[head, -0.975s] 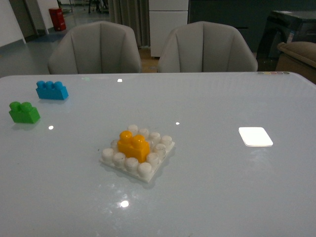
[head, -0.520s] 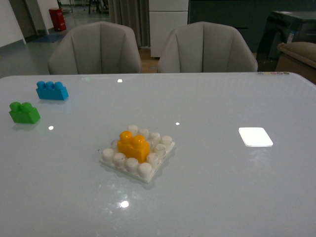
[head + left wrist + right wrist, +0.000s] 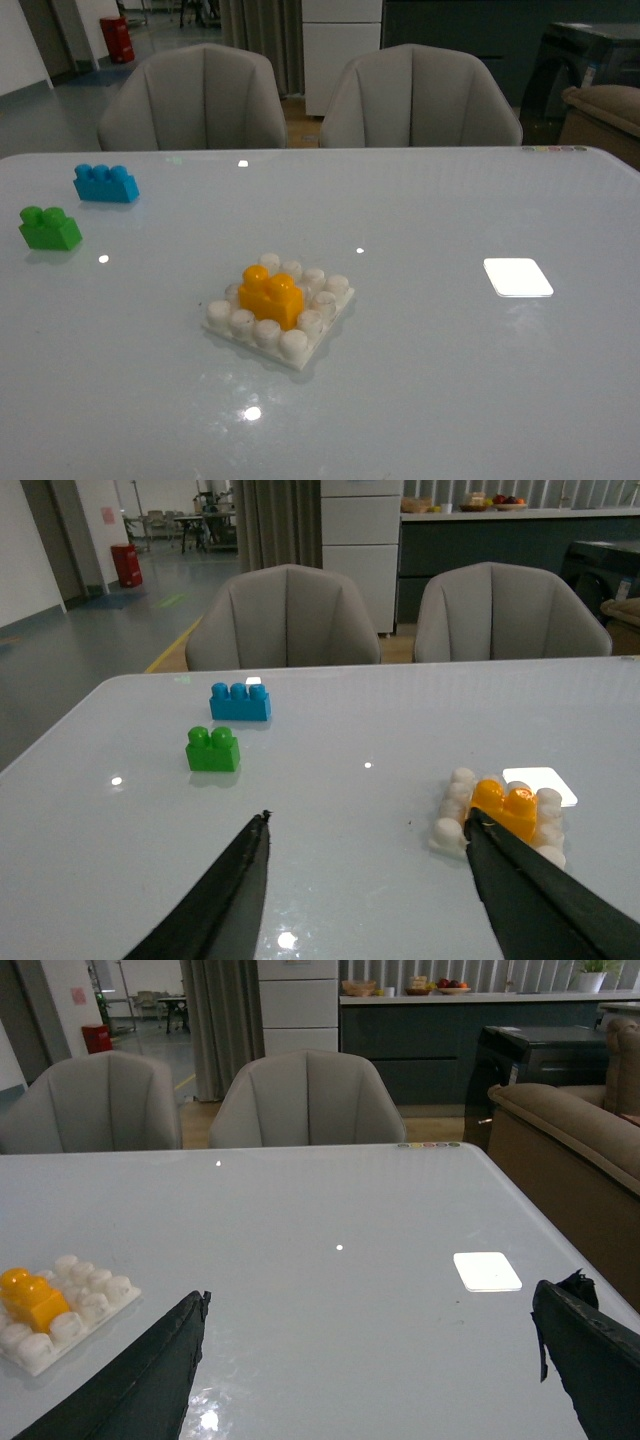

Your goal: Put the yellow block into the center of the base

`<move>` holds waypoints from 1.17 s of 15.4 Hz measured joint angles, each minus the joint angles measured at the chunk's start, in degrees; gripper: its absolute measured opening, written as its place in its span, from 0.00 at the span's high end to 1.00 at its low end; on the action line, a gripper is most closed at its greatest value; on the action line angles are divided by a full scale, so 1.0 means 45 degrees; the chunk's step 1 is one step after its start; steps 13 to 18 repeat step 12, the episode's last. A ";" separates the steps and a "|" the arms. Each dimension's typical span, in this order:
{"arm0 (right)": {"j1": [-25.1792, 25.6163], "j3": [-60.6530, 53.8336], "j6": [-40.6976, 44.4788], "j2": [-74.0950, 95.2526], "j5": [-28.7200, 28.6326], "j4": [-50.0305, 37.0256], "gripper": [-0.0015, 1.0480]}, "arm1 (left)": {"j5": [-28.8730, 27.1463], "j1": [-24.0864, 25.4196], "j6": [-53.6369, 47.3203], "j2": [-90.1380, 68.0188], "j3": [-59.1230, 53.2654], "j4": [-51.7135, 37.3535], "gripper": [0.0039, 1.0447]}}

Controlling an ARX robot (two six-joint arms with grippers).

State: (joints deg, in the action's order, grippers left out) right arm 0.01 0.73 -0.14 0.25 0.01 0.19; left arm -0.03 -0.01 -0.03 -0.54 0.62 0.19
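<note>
We judge the job done: the yellow block [image 3: 271, 295] sits on the base [image 3: 318, 335] mid-desk, both pincers [image 3: 365, 880] [image 3: 370, 1360] released, only retreat left.

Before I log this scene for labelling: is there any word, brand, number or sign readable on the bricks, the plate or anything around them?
None can be read.
The yellow block, base, green brick and blue brick: no print visible.
Pink sign on the far wall: too blurred to read.
Red object on the floor: no markings legible.

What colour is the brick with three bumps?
Blue. The three-stud brick shows best in the left wrist view.
</note>
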 joint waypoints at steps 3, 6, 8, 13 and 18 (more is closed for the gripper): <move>0.0000 0.0000 0.0000 0.0000 0.0000 0.0000 0.06 | 0.0000 0.0000 0.0000 0.0000 0.0000 0.0000 0.09; 0.0000 0.0000 0.0000 0.0000 0.0000 0.0000 0.06 | 0.0000 0.0000 0.0000 0.0000 0.0000 0.0000 0.06; 0.0000 0.0000 0.0000 0.0000 0.0000 0.0000 0.06 | 0.0000 0.0000 0.0000 0.0000 0.0000 0.0000 0.06; 0.0000 0.0000 0.0000 0.0000 0.0000 0.0000 0.06 | 0.0000 0.0000 0.0000 0.0000 0.0000 0.0000 0.06; 0.0000 0.0000 0.0000 0.0000 0.0000 0.0000 0.06 | 0.0000 0.0000 0.0000 0.0000 0.0000 0.0000 0.06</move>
